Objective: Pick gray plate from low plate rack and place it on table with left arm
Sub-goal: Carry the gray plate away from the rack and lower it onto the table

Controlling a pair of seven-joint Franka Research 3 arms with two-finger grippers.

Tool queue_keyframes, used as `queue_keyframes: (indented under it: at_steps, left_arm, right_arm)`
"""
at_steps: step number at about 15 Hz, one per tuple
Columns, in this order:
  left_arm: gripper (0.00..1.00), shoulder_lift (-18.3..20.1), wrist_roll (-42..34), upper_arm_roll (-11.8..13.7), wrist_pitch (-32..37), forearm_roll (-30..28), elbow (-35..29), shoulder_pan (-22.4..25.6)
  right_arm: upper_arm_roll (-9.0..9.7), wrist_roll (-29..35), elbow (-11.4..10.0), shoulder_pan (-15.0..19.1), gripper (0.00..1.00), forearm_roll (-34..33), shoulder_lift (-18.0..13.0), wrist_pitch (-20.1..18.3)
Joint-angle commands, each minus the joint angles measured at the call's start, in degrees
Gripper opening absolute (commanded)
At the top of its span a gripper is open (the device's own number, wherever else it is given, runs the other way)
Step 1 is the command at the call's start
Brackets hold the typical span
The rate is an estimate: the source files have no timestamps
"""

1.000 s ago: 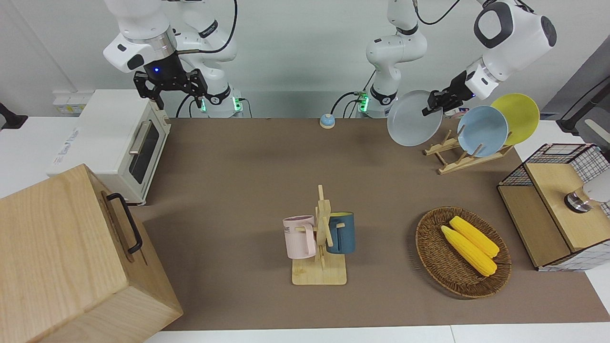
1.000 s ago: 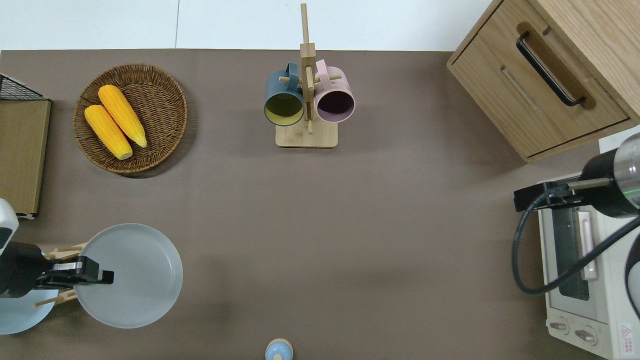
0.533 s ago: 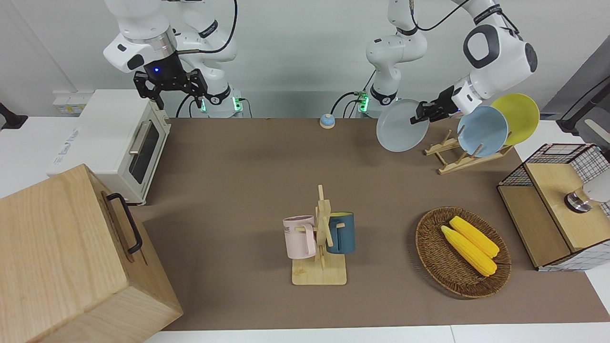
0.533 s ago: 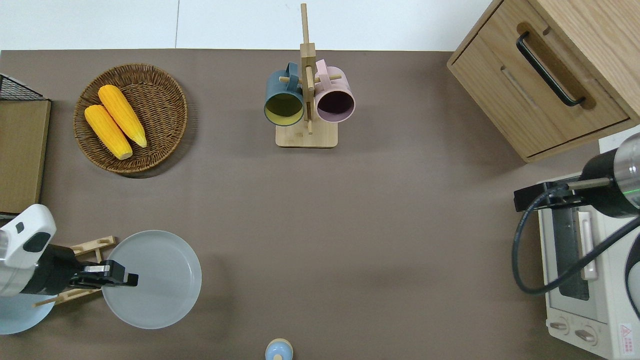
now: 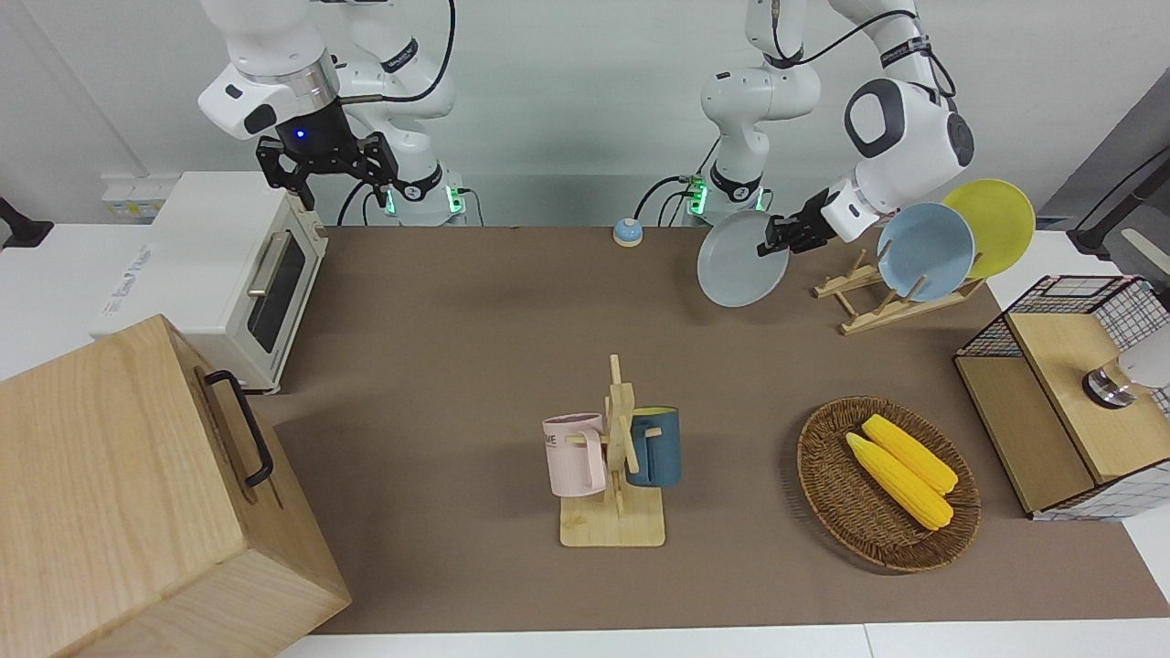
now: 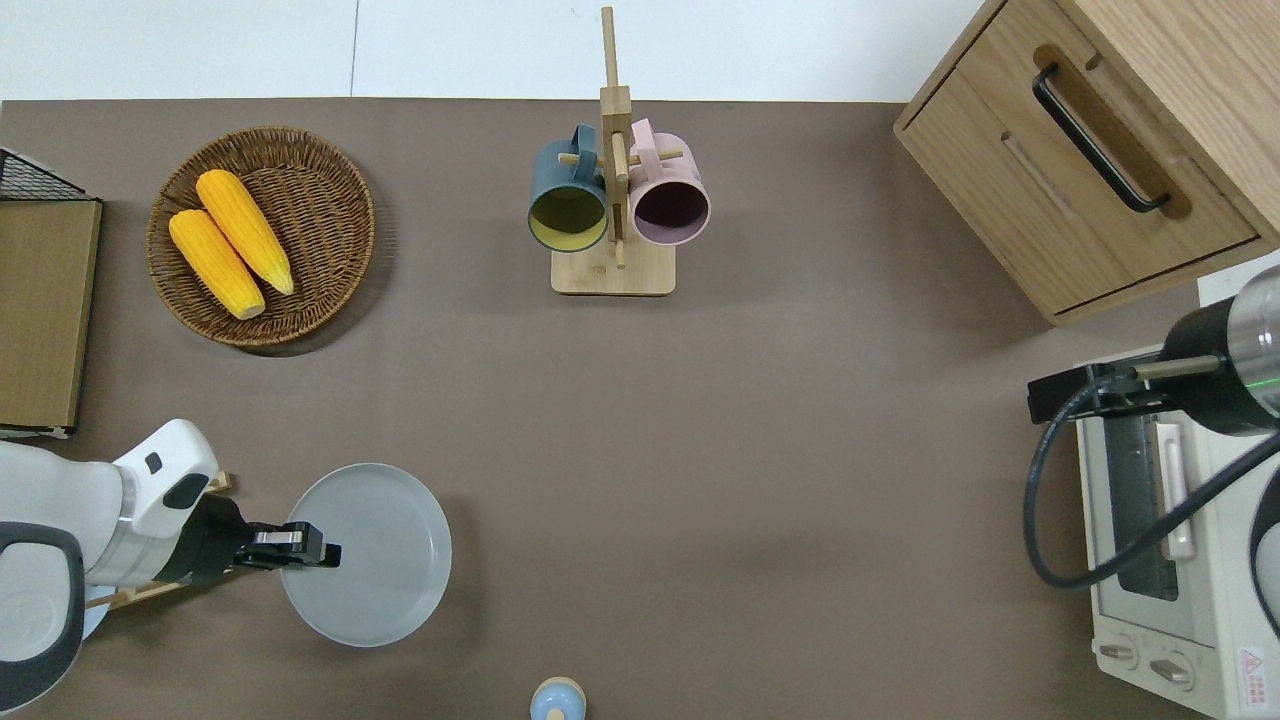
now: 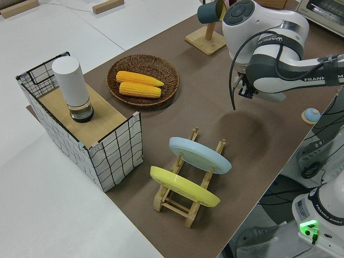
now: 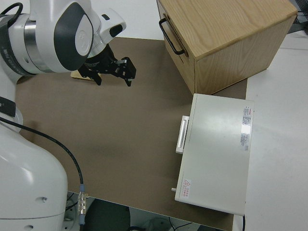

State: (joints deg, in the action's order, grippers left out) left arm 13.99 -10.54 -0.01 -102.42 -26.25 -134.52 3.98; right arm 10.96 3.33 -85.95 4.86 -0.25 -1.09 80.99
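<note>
Since a second ago the left gripper (image 6: 318, 553), pinching the round matte blue-gray plate (image 6: 375, 555) by its rim, has carried it clear of the small light-wood rack (image 5: 873, 297), so only lowering onto the brown table (image 6: 700, 450) remains.

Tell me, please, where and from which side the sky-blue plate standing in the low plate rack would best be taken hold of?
Probably by its upper rim, coming from above. The sky-blue plate leans between the pegs of the low plate rack, its lower edge down among the slats, so only the top edge stands free. The yellow plate is close beside it, so a claw should straddle the thin rim rather than reach for a face.
</note>
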Motion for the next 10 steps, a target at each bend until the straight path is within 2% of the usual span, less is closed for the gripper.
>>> queue_keyframes:
  at_steps: [1, 10]
  left_arm:
    - [0.00, 0.16, -0.62, 0.54, -4.89, -1.17, -3.72, -2.40]
    - [0.00, -0.89, -6.16, 0.54, -9.90, -1.35, -7.77, -2.13]
  right_arm:
    - [0.38, 0.01, 0.35, 0.41, 0.990, 0.43, -0.14, -0.83]
    - [0.38, 0.01, 0.35, 0.41, 0.987, 0.43, -0.14, -0.83]
